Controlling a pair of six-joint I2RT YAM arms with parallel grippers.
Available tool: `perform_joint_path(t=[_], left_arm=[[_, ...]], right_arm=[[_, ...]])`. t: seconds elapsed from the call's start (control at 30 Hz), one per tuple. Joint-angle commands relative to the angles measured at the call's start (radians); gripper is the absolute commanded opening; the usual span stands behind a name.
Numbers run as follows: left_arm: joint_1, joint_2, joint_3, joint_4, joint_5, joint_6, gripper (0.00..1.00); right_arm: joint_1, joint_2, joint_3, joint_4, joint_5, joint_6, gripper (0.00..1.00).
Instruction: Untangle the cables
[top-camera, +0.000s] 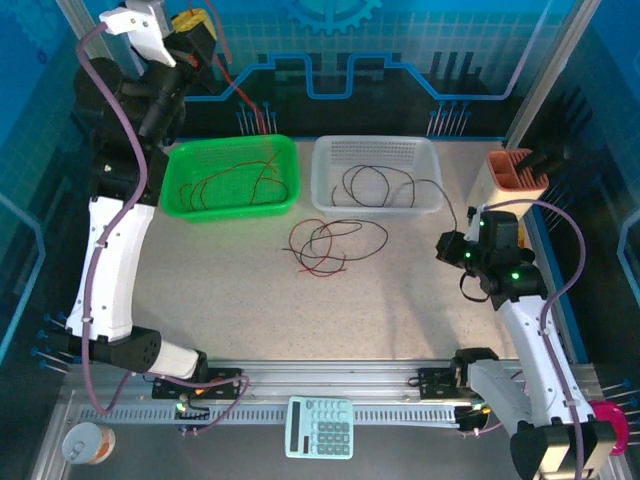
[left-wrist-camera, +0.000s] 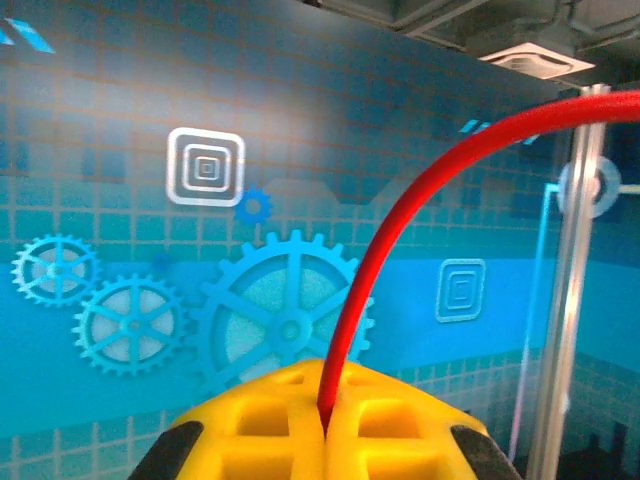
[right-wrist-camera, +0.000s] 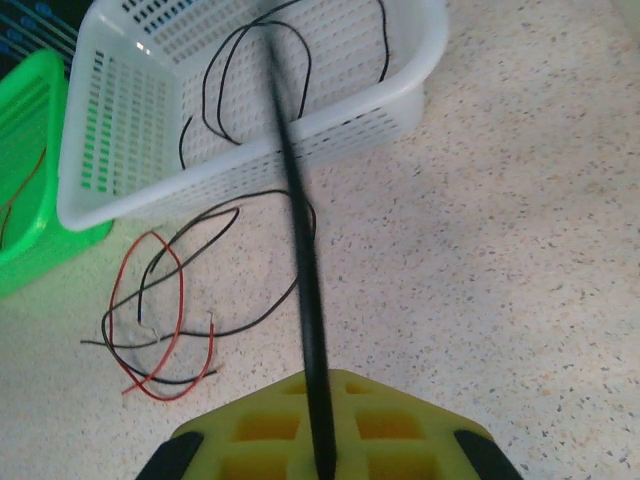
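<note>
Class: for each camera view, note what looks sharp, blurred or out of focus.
Top external: evenly lit, sharp across the table. Left wrist: red cable crisp, gear backdrop soft. Right wrist: black cable near the lens blurred, white basket sharp.

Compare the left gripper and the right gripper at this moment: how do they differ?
The left gripper pinches a red cable; the right gripper pinches a black cable. The left gripper is raised high at the back, past the green basket; the right gripper sits lower, beside the white basket. Both are shut and have yellow fingers.
</note>
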Motion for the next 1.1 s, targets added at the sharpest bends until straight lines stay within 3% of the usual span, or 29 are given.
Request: perform_joint_path(t=[0.0, 0.63, 1.07], left_arm=[[0.034, -0.011, -0.018, 0.060, -0.036, -0.015, 0.00], [0.175, 0.114, -0.168, 0.225, -0.001, -0.029, 0.00], [0.251, 0.266, 0.014, 0.255, 0.018, -0.090, 0.00]], right_arm=[[-0.023, -0.012, 0.017, -0.028, -0.015, 0.020, 0.00], [-0.024, -0.030, 0.098, -0.056, -0.129, -0.044, 0.00], [-0.024, -0.050, 0.094, -0.086, -0.133, -0.059, 0.00]])
